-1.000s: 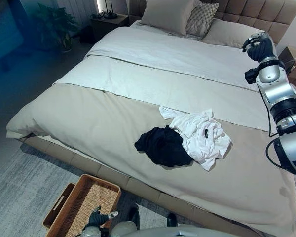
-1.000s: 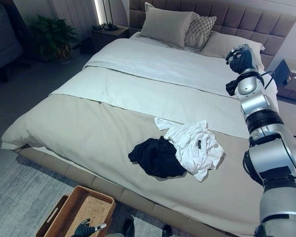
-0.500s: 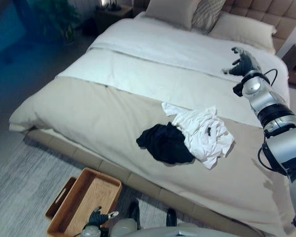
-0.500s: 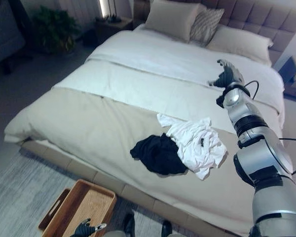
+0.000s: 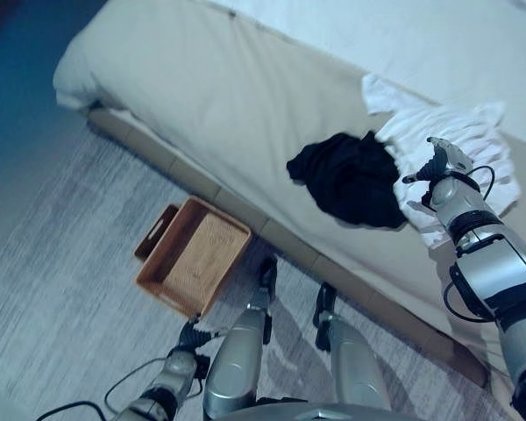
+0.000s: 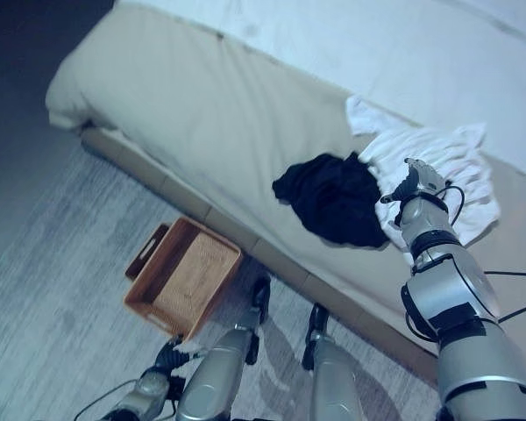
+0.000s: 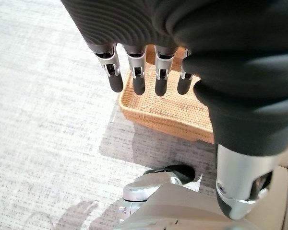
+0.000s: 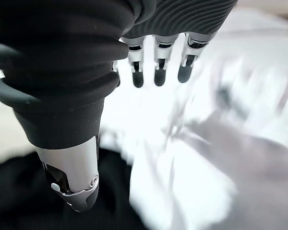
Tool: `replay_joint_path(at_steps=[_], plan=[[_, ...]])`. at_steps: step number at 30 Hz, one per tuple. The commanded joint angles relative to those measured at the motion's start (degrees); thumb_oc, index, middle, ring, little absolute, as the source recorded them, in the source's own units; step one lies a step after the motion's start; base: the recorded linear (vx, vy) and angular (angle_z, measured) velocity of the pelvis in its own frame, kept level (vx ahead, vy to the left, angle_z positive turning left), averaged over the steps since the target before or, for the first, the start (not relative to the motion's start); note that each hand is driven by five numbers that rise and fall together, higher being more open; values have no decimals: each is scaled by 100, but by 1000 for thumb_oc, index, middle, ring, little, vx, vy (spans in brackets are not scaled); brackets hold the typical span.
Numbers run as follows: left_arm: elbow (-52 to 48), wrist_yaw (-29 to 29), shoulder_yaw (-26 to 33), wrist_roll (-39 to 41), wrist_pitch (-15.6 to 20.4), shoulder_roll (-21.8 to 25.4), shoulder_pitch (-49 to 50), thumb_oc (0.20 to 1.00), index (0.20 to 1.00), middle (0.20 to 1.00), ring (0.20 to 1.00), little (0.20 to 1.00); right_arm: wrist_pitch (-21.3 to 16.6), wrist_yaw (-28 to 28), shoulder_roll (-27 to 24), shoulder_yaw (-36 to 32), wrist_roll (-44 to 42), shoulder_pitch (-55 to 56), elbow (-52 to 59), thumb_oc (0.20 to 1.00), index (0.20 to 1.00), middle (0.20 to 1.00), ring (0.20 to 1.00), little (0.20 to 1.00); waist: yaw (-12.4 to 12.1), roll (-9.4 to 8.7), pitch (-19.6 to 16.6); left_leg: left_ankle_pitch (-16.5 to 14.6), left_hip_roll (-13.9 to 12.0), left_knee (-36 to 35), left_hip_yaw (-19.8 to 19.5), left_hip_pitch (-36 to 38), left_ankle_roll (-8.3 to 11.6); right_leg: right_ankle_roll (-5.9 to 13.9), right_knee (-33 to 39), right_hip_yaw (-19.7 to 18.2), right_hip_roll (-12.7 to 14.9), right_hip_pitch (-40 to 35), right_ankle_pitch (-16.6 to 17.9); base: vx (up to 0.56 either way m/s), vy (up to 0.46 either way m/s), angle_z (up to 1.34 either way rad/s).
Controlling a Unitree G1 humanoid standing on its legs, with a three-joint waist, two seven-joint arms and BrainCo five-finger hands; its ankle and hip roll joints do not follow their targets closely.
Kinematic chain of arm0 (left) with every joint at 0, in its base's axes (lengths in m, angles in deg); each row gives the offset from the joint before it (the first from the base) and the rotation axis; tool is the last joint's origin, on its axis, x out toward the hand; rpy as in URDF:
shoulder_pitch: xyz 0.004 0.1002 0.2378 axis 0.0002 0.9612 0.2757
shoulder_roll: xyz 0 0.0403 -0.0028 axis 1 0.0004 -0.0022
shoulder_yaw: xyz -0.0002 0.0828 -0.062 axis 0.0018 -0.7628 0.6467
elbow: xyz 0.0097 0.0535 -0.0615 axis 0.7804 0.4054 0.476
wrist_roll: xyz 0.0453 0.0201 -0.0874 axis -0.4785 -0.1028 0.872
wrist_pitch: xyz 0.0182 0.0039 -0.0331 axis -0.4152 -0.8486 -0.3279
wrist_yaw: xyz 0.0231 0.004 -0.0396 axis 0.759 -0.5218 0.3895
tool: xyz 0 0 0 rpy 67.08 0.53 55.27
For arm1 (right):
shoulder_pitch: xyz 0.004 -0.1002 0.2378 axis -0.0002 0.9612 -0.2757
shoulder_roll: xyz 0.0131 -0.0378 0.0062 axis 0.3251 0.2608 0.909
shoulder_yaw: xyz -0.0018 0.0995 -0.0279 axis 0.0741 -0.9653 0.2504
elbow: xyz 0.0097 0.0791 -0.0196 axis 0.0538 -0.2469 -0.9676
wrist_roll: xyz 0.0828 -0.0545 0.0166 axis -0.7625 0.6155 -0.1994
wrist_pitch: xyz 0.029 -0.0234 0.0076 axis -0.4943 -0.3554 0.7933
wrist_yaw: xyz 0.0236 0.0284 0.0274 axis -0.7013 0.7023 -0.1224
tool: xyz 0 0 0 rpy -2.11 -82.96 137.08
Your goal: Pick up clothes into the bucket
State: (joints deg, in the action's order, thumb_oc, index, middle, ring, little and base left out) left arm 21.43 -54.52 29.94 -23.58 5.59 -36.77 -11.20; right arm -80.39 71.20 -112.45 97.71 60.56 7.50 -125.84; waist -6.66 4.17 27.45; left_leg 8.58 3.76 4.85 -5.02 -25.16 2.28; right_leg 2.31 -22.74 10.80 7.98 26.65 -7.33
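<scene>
Starting stage, nothing binned yet. Left robot hand (image 7: 149, 72) is hung relaxed above the basket (image 5: 193, 256), seen empty on the floor. Black garment (image 5: 351, 178) and white garment (image 5: 456, 145) are left on the bed (image 5: 202, 96); right robot hand (image 8: 156, 67) is poised over them, fingers released.

We find no text, label, number or sign that can be read in any of the views — nothing on the white garment (image 5: 456, 145), nothing on the black garment (image 5: 346, 180), and nothing on the woven basket (image 5: 193, 259) on the floor by the bed (image 5: 210, 96). The basket's weave (seen close in the left wrist view) carries no tag or marking we can make out. The white cloth seen in the right wrist view is too blurred for any print to be read.
</scene>
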Motion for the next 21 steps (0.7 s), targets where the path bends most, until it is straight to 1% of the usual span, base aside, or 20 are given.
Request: replay_joint_path(at_steps=[1,2,3,5,8,9,10,11,12,13,14,15,16,17,19,20,21], plan=[[-263,228,-83,328,188,-38,-93,1000,1000,1000,1000,1000,5,520,-460,135,-134,-530,131,1000,1000,1000,1000,1000,-14,-18,98,-505,251,936,-81,-386,-135,177,149,-134,296,107,501,-29,6,18],[-264,228,-84,328,187,-38,-93,1000,1000,1000,1000,1000,5,520,-461,136,-134,-530,131,1000,1000,1000,1000,1000,-15,-20,93,-506,252,940,-79,-394,-135,177,144,-136,297,115,499,-60,16,19],[-474,298,-210,382,241,-79,-154,1000,1000,1000,1000,1000,26,675,-518,197,-46,-603,120,1000,1000,1000,1000,1000,-28,50,181,-534,293,1093,-93,-621,-146,174,-55,-142,353,342,455,-44,15,14],[-573,356,-318,407,278,-86,-225,1000,1000,1000,1000,1000,85,816,-596,402,232,-704,124,1000,1000,1000,1000,1000,-25,103,234,-532,321,1144,-99,-841,-150,168,-216,-149,387,601,417,-41,20,11],[-660,373,-399,431,299,-103,-281,1000,1000,1000,1000,1000,146,819,-667,527,407,-796,100,1000,1000,1000,1000,1000,-20,150,234,-515,355,1189,-116,-1029,-143,166,-284,-155,426,779,404,-11,11,7],[-731,395,-496,476,303,-129,-354,1000,1000,1000,1000,1000,279,737,-699,630,564,-874,-89,1000,1000,1000,1000,1000,-34,216,234,-493,378,1227,-146,-1207,-138,161,-373,-144,465,961,391,-6,-8,3],[-739,393,-527,499,291,-131,-397,1000,1000,1000,1000,1000,369,666,-744,692,646,-975,-249,871,871,871,871,871,-43,240,234,-481,384,1218,-154,-1250,-131,161,-393,-125,480,1014,386,-7,-3,9],[-781,402,-556,512,287,-125,-406,1000,1000,1000,1000,1000,447,636,-761,761,746,-1053,-333,542,542,542,542,542,-46,251,234,-474,396,1209,-157,-1283,-128,166,-399,-130,489,1050,387,1,0,10],[-836,392,-596,513,291,-119,-425,1000,1000,1000,1000,1000,507,570,-844,813,825,-1085,-440,470,470,470,470,470,-48,267,234,-463,414,1201,-168,-1331,-128,165,-402,-140,494,1102,392,79,-9,16],[-874,384,-612,543,283,-139,-397,1000,1000,1000,1000,1000,501,561,-949,724,724,-1030,-480,426,426,426,426,426,-25,243,234,-636,432,1231,-180,-1248,-111,211,-501,-202,509,1068,211,80,-14,10],[-874,384,-612,543,283,-139,-397,1000,1000,1000,1000,1000,501,561,-949,724,724,-1030,-480,426,426,426,426,426,-25,243,234,-636,432,1231,-180,-1248,-111,211,-501,-202,509,1068,211,73,-9,14],[-942,373,-606,560,293,-152,-384,1000,1000,1000,1000,1000,510,527,-1201,715,716,-931,-484,598,598,598,598,598,-29,231,234,-629,447,1222,-178,-1286,-112,217,-487,-210,519,1108,234,-1,5,9],[-970,360,-622,548,295,-148,-364,1000,1000,1000,1000,1000,499,480,-1361,685,673,-869,-522,711,711,711,711,711,-20,225,234,-625,449,1206,-191,-1284,-116,220,-469,-207,525,1113,239,-1,1,10],[-993,351,-610,549,304,-141,-354,1000,1000,1000,1000,1000,466,518,-1505,604,585,-839,-504,1000,1000,1000,1000,1000,-15,216,234,-624,449,1196,-194,-1282,-117,227,-457,-196,532,1119,246,0,-1,4],[-1031,357,-594,533,321,-139,-339,1000,1000,1000,1000,1000,390,595,-1718,448,425,-613,-397,1000,1000,1000,1000,1000,-3,202,234,-620,441,1172,-198,-1282,-114,240,-443,-191,531,1136,254,0,0,0],[-1031,357,-595,533,321,-139,-339,1000,1000,1000,1000,1000,391,595,-1719,447,425,-612,-396,1000,1000,1000,1000,1000,-3,202,234,-620,441,1172,-198,-1281,-114,240,-443,-191,531,1135,254,0,0,0],[-1106,355,-570,497,332,-132,-298,1000,1000,1000,1000,1000,225,694,-1899,160,95,-336,-215,1000,1000,1000,1000,1000,18,175,234,-626,437,1156,-196,-1268,-118,253,-404,-203,525,1116,268,-79,36,1]])
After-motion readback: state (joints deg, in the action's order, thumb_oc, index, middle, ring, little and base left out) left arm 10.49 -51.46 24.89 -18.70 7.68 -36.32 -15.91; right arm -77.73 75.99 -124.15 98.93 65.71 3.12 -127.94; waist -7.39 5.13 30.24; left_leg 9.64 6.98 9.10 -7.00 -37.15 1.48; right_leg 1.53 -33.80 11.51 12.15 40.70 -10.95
